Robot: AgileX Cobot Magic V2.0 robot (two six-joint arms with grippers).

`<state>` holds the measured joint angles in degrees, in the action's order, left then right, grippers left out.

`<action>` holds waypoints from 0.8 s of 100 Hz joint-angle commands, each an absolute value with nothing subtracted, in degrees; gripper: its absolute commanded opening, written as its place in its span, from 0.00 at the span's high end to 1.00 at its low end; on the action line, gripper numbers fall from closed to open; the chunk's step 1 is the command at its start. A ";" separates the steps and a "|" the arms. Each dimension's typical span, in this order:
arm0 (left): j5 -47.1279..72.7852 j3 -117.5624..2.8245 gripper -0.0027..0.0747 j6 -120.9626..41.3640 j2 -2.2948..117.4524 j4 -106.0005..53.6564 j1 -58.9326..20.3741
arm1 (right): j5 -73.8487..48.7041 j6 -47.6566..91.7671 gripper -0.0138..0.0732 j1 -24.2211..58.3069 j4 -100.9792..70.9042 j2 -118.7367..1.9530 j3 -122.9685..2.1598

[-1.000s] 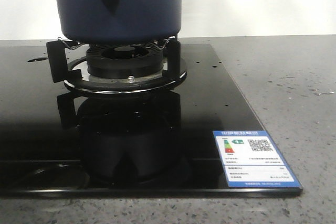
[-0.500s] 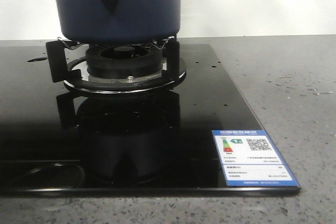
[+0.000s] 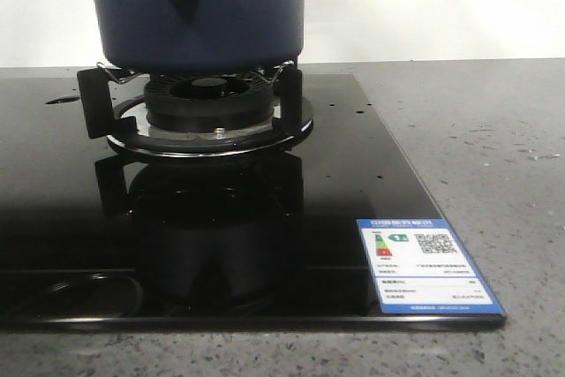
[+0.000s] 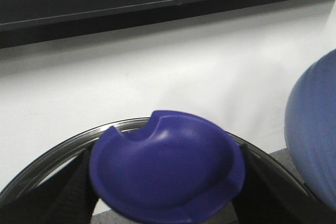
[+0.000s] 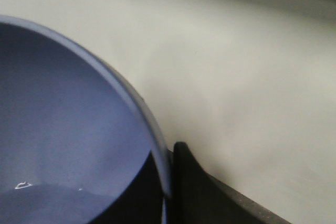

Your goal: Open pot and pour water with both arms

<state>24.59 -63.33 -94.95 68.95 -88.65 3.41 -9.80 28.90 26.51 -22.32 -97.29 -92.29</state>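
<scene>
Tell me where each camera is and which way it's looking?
Front view: sits low, facing forward over the black stovetop, looking at the pot on the burner; no robot part shows.
Left wrist view: on the left arm, looking at a blue knob on a glass lid, white wall behind; dark shapes on either side of the knob may be its fingers.
Right wrist view: on the right arm, looking into a blue vessel with water; a dark piece at its rim may be a finger.
Shared: I can't be sure; that vessel may be the front view's pot.
</scene>
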 commanded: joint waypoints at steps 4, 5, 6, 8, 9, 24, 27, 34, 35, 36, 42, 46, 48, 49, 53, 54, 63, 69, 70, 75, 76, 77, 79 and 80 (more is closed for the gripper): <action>24.56 -65.16 0.40 -94.40 67.52 -91.59 3.58 | 3.98 29.36 0.89 27.20 -22.36 -92.04 -89.01; 24.56 -65.16 0.40 -94.40 67.52 -91.59 3.58 | 4.47 29.36 0.89 27.20 -22.36 -91.94 -89.01; 24.56 -65.16 0.40 -94.40 67.52 -91.59 3.58 | 4.93 29.36 0.89 27.31 -22.21 -91.83 -88.40; 24.56 -65.16 0.40 -94.40 67.52 -91.59 3.58 | 6.27 29.36 0.89 27.31 -22.23 -91.61 -87.52; 24.56 -65.16 0.40 -94.40 67.52 -91.59 3.58 | 6.72 29.36 0.89 27.31 -22.23 -91.48 -87.24; 24.73 -65.16 0.40 -94.40 67.52 -91.59 3.58 | 14.88 29.36 0.89 28.04 -21.59 -90.16 -81.77; 24.73 -65.16 0.40 -94.40 67.52 -91.59 3.58 | 16.55 29.36 0.89 28.36 -21.40 -89.91 -80.80; 24.73 -65.16 0.40 -94.40 67.52 -91.59 3.58 | 20.91 29.36 0.89 28.91 -21.14 -89.53 -78.37; 24.73 -65.16 0.40 -94.40 67.52 -91.59 3.58 | 21.83 29.36 0.89 28.94 -21.14 -89.53 -78.15; 24.73 -65.16 0.40 -94.40 67.52 -91.59 3.58 | 22.25 29.36 0.89 29.05 -21.04 -89.53 -77.71; 24.73 -65.16 0.40 -94.40 67.52 -91.59 3.58 | 25.95 29.36 0.89 29.65 -20.92 -89.48 -76.20; 24.73 -65.16 0.40 -94.40 67.52 -91.59 3.58 | 27.80 29.36 0.89 30.11 -20.81 -89.48 -75.19; 24.73 -65.16 0.40 -94.40 67.52 -91.59 3.58 | 29.02 29.36 0.89 30.37 -20.69 -89.39 -74.74; 24.73 -65.16 0.40 -94.40 67.52 -91.59 3.58 | 29.79 29.36 0.89 30.47 -20.70 -89.39 -74.60; 24.73 -65.16 0.40 -94.40 67.52 -91.59 3.58 | 31.92 29.36 0.89 31.02 -20.61 -89.39 -73.80; 24.73 -65.16 0.40 -94.40 67.52 -91.59 3.58 | 32.63 29.36 0.89 31.12 -20.61 -89.39 -73.68; 24.73 -65.16 0.40 -94.40 67.52 -91.59 3.58 | 36.57 29.36 0.89 32.15 -20.47 -89.39 -72.78; 24.73 -65.16 0.40 -94.40 67.52 -91.59 3.58 | 37.82 29.36 0.89 32.55 -20.15 -89.39 -72.70; 24.73 -65.16 0.40 -94.40 67.52 -91.59 3.58 | 38.15 29.36 0.89 32.55 -20.14 -89.39 -72.70; 24.73 -65.16 0.40 -94.40 67.52 -91.59 3.58 | 39.46 29.36 0.89 32.65 -18.89 -89.39 -72.70; 24.73 -65.16 0.40 -94.40 67.52 -91.59 3.58 | 39.69 29.36 0.89 32.65 -18.45 -89.39 -72.70; 24.73 -65.16 0.40 -94.40 67.52 -91.59 3.58 | 40.09 29.36 0.89 32.65 -18.26 -89.39 -72.70; 24.73 -65.16 0.40 -94.40 67.52 -91.59 3.58 | 40.48 29.36 0.89 32.65 -17.71 -89.39 -72.70; 24.73 -65.16 0.40 -94.40 67.52 -91.59 3.58 | 40.89 29.36 0.89 32.65 -17.46 -89.39 -72.70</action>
